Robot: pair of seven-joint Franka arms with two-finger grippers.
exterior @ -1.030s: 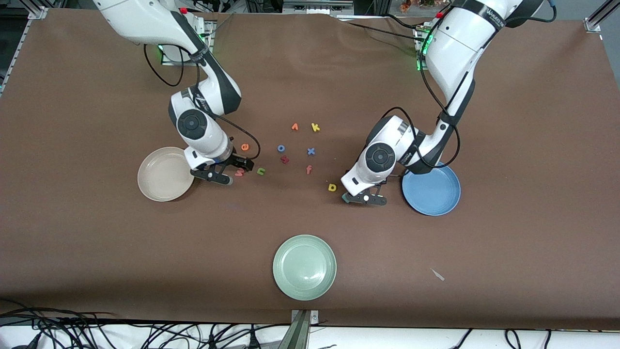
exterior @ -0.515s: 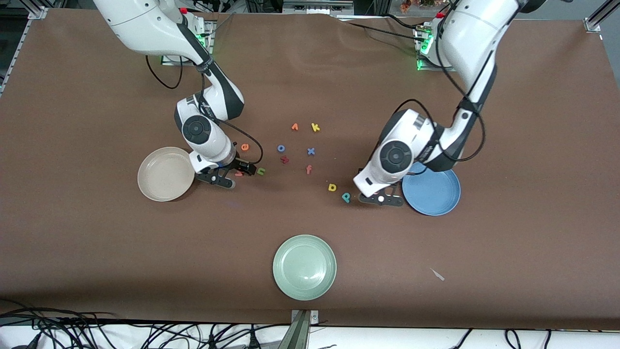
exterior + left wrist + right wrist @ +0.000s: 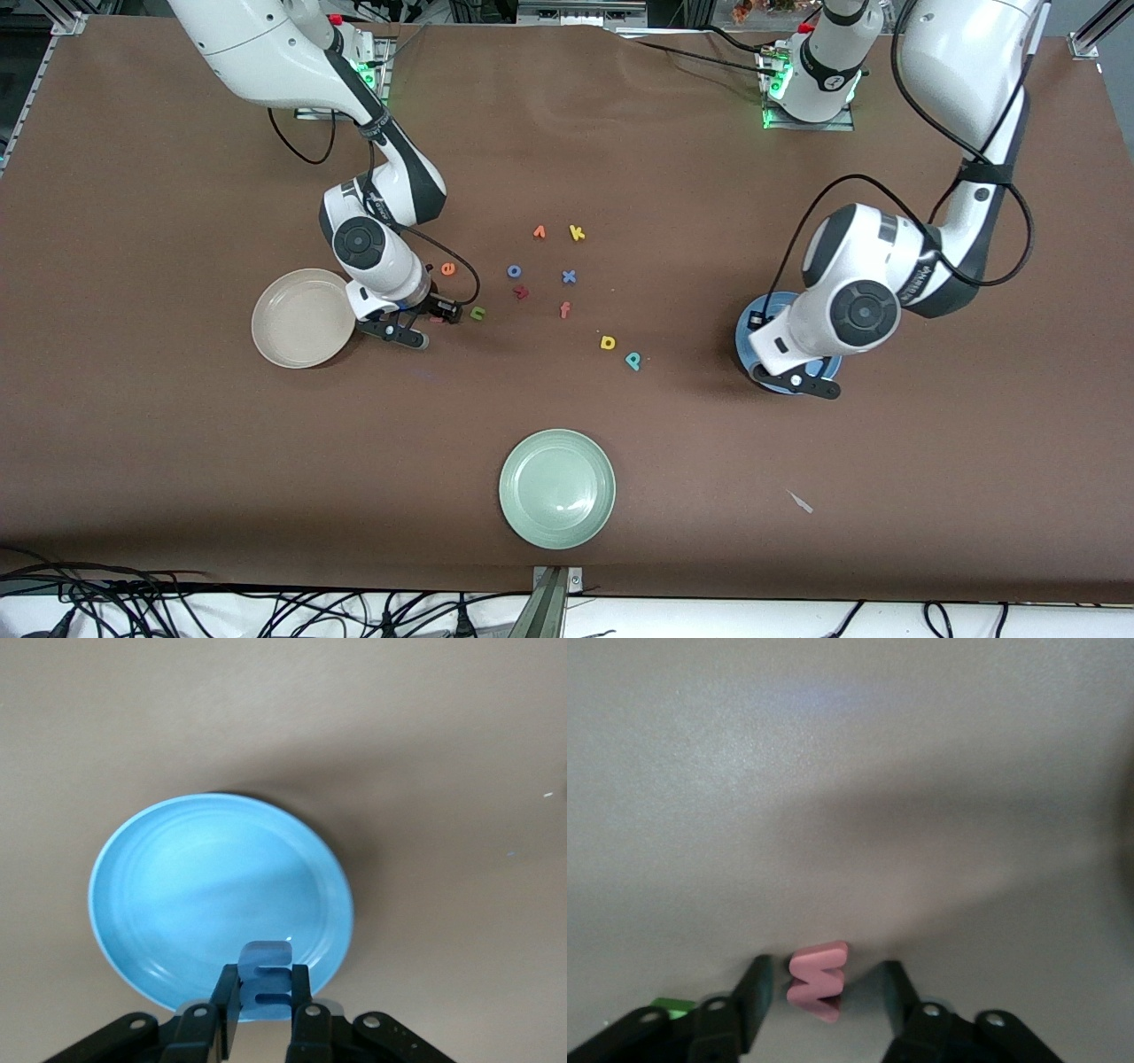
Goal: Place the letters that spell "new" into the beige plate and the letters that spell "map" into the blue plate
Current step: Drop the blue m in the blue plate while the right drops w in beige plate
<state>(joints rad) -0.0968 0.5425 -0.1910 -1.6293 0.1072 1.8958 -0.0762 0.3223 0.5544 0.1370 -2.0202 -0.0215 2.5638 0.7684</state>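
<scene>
Left gripper [image 3: 266, 1014]: I see it clamped on the small violet-blue foam m [image 3: 266, 974], lower centre of its wrist view, over the round mid-blue plate [image 3: 159, 895]; released off-centre, the m may bounce out.

Right gripper [image 3: 824, 992]: its jaws straddle the pinkish-red foam w [image 3: 819, 979] on the table with gaps showing, nothing held; I fear it squirts sideways toward the green foam n [image 3: 477, 312].

Round cream-beige plate [image 3: 292, 332]: centre-left of the front view, holds 0 letters.

White arms, black joints, black cables.
</scene>
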